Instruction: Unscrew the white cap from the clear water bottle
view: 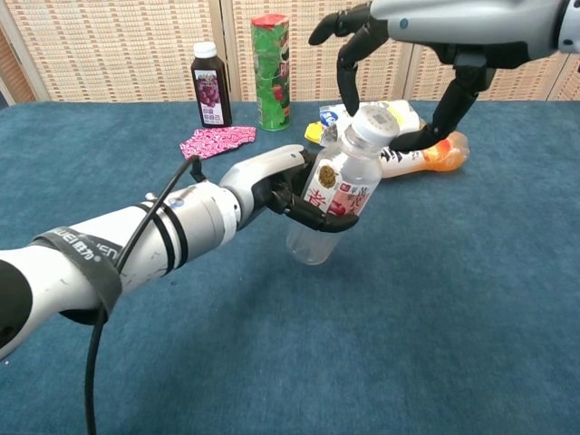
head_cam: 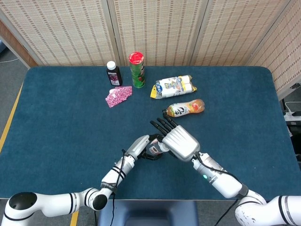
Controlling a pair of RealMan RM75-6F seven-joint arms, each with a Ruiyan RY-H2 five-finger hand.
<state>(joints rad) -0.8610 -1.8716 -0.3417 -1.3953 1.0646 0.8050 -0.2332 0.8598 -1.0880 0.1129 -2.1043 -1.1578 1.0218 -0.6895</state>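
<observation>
1. At the far left of the table's [head_cam: 56, 122] back row stands a dark juice bottle [head_cam: 113, 73], with a pink packet [head_cam: 118, 95] lying just in front of it.
2. A green can with a red lid [head_cam: 137, 69] stands upright beside them.
3. The left hand [view: 276, 186] grips the clear water bottle [view: 333, 198] around its labelled middle, holding it tilted above the cloth.
4. The white cap [view: 371, 123] sits on the bottle's neck.
5. The right hand [view: 403, 54] hovers over the cap, dark fingers [view: 345, 72] spread and curved down around it; whether they touch it cannot be told.
6. Behind lie a yellow-and-white snack pack [head_cam: 174, 85] and an orange drink bottle [head_cam: 186, 108] on its side.
</observation>
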